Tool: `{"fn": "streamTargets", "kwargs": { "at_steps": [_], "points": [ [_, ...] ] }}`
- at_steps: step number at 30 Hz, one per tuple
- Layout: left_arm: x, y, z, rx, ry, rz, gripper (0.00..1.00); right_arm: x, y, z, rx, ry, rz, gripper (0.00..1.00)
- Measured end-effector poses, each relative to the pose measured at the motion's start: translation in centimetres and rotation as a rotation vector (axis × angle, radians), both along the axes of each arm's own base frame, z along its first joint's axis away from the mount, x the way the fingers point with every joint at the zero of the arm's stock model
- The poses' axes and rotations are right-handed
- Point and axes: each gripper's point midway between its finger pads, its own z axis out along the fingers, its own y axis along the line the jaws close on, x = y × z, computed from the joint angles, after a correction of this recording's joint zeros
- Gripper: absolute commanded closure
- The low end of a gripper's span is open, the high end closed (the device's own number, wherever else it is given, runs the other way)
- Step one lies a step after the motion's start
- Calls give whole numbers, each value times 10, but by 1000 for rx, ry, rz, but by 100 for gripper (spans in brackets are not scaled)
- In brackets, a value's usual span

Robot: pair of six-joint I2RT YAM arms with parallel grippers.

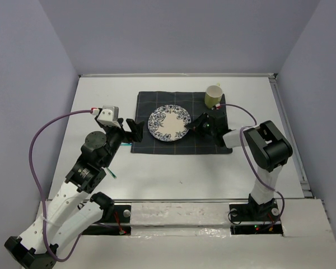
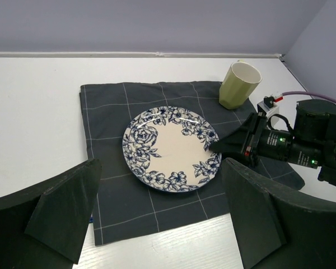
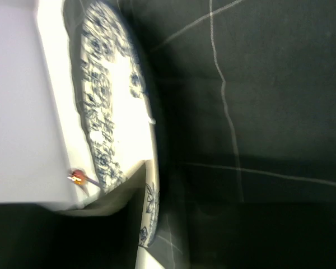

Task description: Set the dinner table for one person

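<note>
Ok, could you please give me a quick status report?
Left gripper open, beside checked mat. Right gripper shut on floral plate rim. Plate on mat, dinner table. Green mug behind, nothing blocking.

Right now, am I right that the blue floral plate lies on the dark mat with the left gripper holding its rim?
Not quite: the right gripper, not the left gripper, holds the rim, as the left wrist view shows. The blue floral plate does lie on the dark mat.

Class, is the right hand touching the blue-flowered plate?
Touching. The left wrist view shows the right hand pinched on the plate's rim; the right wrist view shows that rim between its fingers.
</note>
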Motion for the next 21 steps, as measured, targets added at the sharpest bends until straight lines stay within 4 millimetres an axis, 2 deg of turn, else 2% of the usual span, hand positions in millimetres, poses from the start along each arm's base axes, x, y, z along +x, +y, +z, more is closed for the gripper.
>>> {"fn": "streamTargets", "kwargs": {
  "at_steps": [1, 4, 6, 9, 11, 13, 16, 18, 20, 21],
  "points": [
    [0, 0, 0, 0, 0, 0, 1, 0, 0, 0, -1, -2, 0, 32],
    [0, 0, 0, 0, 1, 1, 1, 4, 0, 4, -9, 3, -8, 12],
    [1, 1, -1, 1, 3, 7, 1, 6, -2, 11, -24, -7, -13, 10],
    [3, 4, -1, 1, 3, 21, 1, 3, -7, 25, -68, -30, -23, 10],
    [4, 8, -1, -1, 4, 42, 1, 0, -10, 43, -93, -64, -24, 13],
    [7, 15, -1, -3, 4, 76, 1, -6, -13, 57, -126, -103, -16, 27],
    [11, 26, -1, -11, 5, 134, 1, -25, -11, 71, -196, -174, 43, 33],
    [13, 33, -1, -19, 8, 172, 1, -35, -1, 80, -236, -234, 112, 36],
    [15, 38, -1, -24, 10, 197, 1, -43, 21, 88, -274, -292, 206, 42],
    [15, 42, -1, -28, 11, 214, 1, -46, 43, 94, -291, -338, 284, 45]
  ]
}}
